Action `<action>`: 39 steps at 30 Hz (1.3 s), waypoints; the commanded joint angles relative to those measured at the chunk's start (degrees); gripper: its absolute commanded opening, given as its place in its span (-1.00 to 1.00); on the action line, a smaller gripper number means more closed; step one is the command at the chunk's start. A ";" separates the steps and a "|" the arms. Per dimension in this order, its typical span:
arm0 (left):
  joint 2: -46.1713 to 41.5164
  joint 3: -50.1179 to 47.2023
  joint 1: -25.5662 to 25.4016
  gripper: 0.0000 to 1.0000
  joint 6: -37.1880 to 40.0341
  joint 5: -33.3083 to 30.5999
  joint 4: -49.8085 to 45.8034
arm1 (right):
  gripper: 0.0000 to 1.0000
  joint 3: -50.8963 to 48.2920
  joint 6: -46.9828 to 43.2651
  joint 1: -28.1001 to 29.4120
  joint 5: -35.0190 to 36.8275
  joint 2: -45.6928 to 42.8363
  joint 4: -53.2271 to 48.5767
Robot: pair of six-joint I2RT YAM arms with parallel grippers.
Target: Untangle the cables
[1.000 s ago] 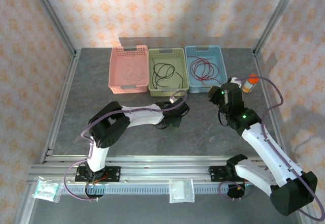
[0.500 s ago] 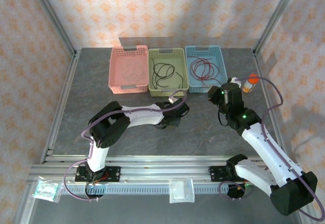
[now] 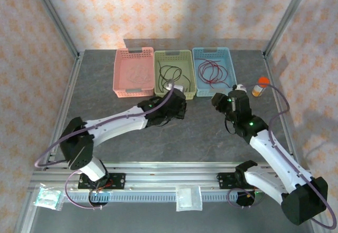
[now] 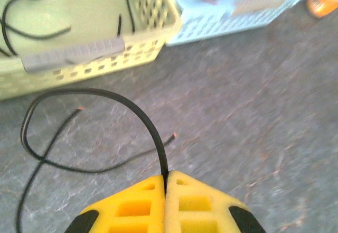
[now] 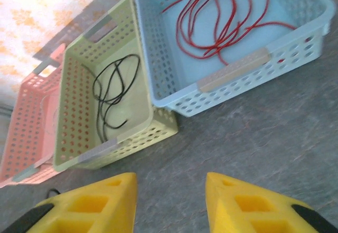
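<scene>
One grey table [image 3: 100, 85], floral-papered walls [image 3: 174, 11]

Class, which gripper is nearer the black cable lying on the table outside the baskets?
Left. The left gripper is shut on the black cable; the right gripper hangs open before the blue basket.

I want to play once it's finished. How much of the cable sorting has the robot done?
Looks nearly there. Red cables lie in the blue basket and a black cable in the green basket. The left gripper is pinching another black cable that loops on the table by the green basket; that probably goes in next. The right gripper is open and empty.
</scene>
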 commanded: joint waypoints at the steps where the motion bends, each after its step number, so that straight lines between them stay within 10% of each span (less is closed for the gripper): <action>1: -3.66 -2.04 2.31 -1.00 -0.03 4.55 3.75 | -0.13 -2.06 -2.45 -0.20 -7.43 -1.38 7.26; 15: -3.21 8.47 12.58 -1.00 1.82 16.23 6.61 | 0.18 -1.03 -2.92 -0.17 -11.16 2.91 15.40; 23: 7.99 23.18 16.51 -1.00 5.00 11.45 4.35 | 0.50 5.37 -5.29 -0.18 -8.84 10.74 19.52; 39: 35.43 46.52 21.90 -0.90 9.65 4.13 3.20 | 0.48 14.13 -6.21 -0.66 -7.62 23.17 20.77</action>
